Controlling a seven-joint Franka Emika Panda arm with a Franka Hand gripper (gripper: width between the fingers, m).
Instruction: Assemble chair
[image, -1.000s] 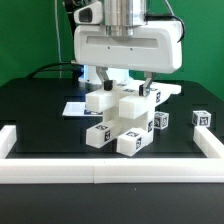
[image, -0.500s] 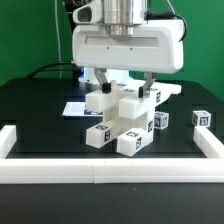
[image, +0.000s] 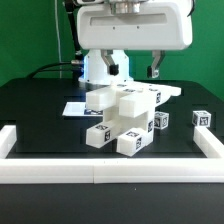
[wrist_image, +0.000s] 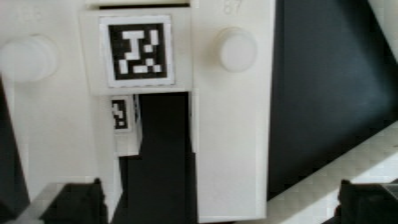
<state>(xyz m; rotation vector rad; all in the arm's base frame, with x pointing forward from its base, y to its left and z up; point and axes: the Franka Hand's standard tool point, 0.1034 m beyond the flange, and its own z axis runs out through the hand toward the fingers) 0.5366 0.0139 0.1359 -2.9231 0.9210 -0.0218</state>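
Chair sub-assembly (image: 122, 122) stands near the middle of the black bench (image: 35, 115) as a stack of tagged white blocks. One loose cube (image: 202, 118) sits well apart toward the exterior view's right. The claw (image: 133, 70), which half a second ago straddled the top of the stack, has lifted straight up and now hangs above it, jaws spread wide and holding nothing. The stack has not shifted, so I judge the last part seated and the arm free to fetch another piece.

- Chair (image: 122, 120): white, with black-and-white square tags (wrist_image: 139, 48).
- Loose cube (image: 202, 118): white, with the same tag pattern.
- Worktop (image: 40, 125): black.
- Border rails (image: 110, 172): plain white.
- Backdrop (image: 30, 35): green.
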